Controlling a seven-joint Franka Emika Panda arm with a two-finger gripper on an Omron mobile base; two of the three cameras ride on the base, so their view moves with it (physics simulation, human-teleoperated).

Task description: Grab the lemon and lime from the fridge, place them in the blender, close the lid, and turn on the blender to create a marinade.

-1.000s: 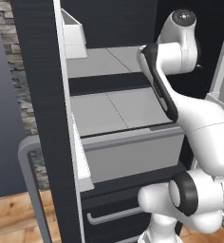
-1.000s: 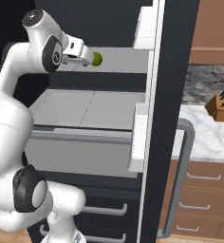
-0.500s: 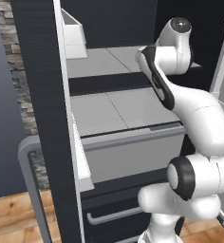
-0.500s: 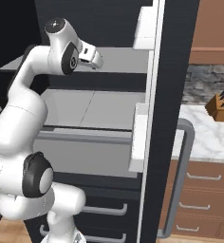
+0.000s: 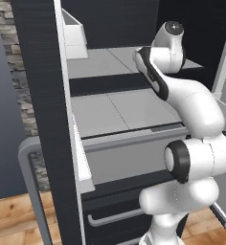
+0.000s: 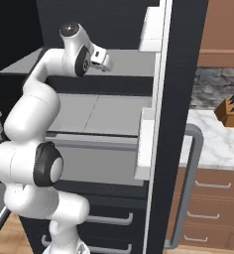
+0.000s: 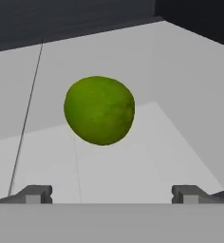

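Observation:
The lime [image 7: 99, 110], a bright green ball, rests on the pale grey upper shelf of the open fridge [image 6: 104, 111], a short way ahead of my fingertips and slightly left of their midline. My gripper [image 7: 112, 194] is open, with nothing between its fingers. In the right base view the gripper [image 6: 103, 58] reaches in over that upper shelf [image 6: 129, 62], and the hand covers the lime. In the left base view the forearm stretches into the fridge [image 5: 115, 110] at the same shelf. The lemon, the blender and its lid are out of view.
White door bins [image 6: 151, 27] [image 6: 145, 144] hang on the door edge right of the arm, above a grey handle [image 6: 191, 188]. Another white bin [image 5: 74, 38] sits at the upper left. A drawer [image 5: 129, 162] lies under the lower shelf. A knife block [image 6: 231, 110] stands on the marble counter.
The arm has swung right and reached further into the upper shelf. The hand now covers the lime in the right base view. The jaws stayed open.

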